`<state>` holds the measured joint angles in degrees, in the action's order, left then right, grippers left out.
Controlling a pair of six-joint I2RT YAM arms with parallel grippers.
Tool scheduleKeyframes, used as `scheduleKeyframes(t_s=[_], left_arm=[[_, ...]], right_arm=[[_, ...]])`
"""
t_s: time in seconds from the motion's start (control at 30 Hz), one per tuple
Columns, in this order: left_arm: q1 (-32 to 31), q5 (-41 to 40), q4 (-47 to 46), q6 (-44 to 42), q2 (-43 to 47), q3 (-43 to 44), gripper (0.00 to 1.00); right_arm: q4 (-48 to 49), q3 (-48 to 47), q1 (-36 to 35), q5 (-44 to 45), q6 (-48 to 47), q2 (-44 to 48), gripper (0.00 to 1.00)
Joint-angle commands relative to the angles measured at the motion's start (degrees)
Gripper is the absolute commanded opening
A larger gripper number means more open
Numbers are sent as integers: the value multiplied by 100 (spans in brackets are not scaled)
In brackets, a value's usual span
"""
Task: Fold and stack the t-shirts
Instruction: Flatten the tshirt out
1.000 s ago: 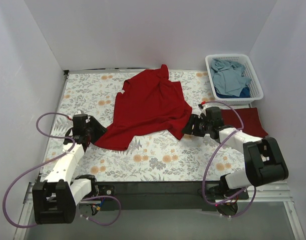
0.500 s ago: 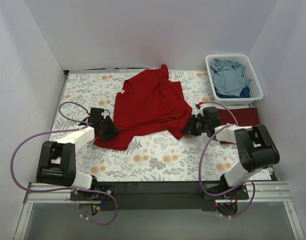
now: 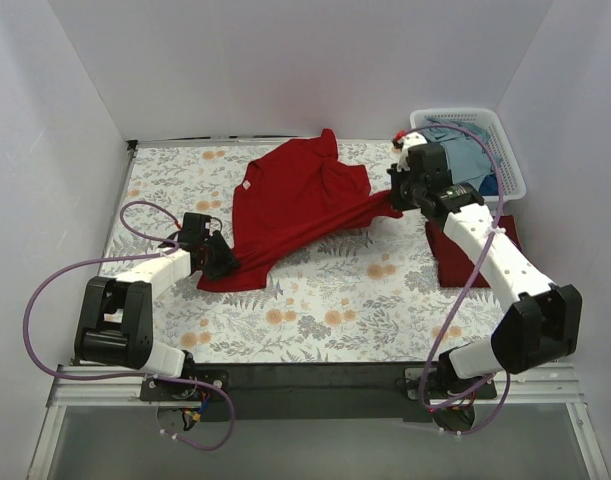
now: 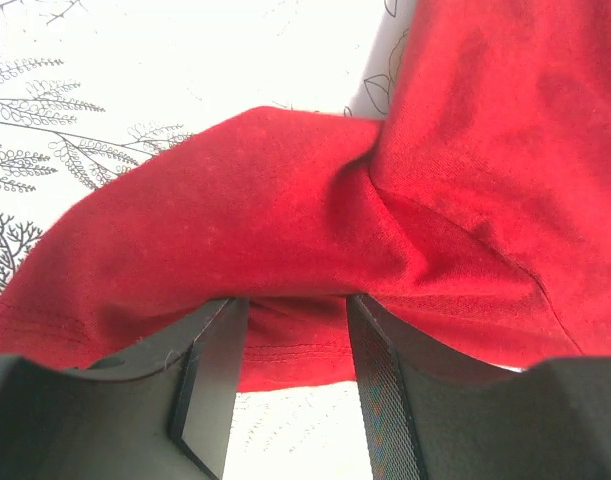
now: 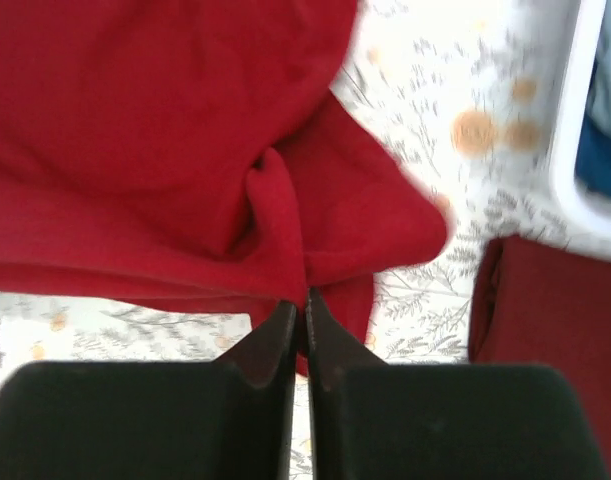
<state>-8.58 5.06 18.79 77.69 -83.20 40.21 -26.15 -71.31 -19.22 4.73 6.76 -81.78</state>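
The bright red t-shirt [image 3: 300, 200] lies crumpled on the floral table, pulled into a taut ridge toward the right. My right gripper [image 3: 397, 195] is raised near the basket and shut on a fold of its right edge; the pinch shows in the right wrist view [image 5: 305, 300]. My left gripper [image 3: 223, 264] is low at the shirt's near left corner. In the left wrist view its jaws [image 4: 290, 310] stand apart, and the red hem [image 4: 285, 350] drapes over and between them. A folded maroon t-shirt [image 3: 475, 245] lies at the right. Dusty blue t-shirts [image 3: 460, 150] are in the basket.
The white lattice basket [image 3: 513, 160] stands at the back right corner, and its rim [image 5: 575, 130] shows in the right wrist view beside the maroon shirt [image 5: 545, 300]. White walls enclose the table on three sides. Purple cables loop beside both arms.
My right gripper has risen and swung back toward the basket with the red cloth, stretching the shirt. My left gripper moved in to the shirt's near left corner and stays there.
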Motion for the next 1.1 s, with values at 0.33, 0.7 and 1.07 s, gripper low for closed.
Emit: scheduleKeyframes(t_s=[0.33,0.7,1.07], left_arm=[[23,-620,389,-131,49,-109,43],[23,-647,407,-149,32,-74,43],[23,-647,415,-158,58,-66,43]], right_arm=[[-947,46,-1383,202,-369,-244,55],[1085,1611,296,-913,545,93,52],[1341,707,296,-158,475,-1612,53]])
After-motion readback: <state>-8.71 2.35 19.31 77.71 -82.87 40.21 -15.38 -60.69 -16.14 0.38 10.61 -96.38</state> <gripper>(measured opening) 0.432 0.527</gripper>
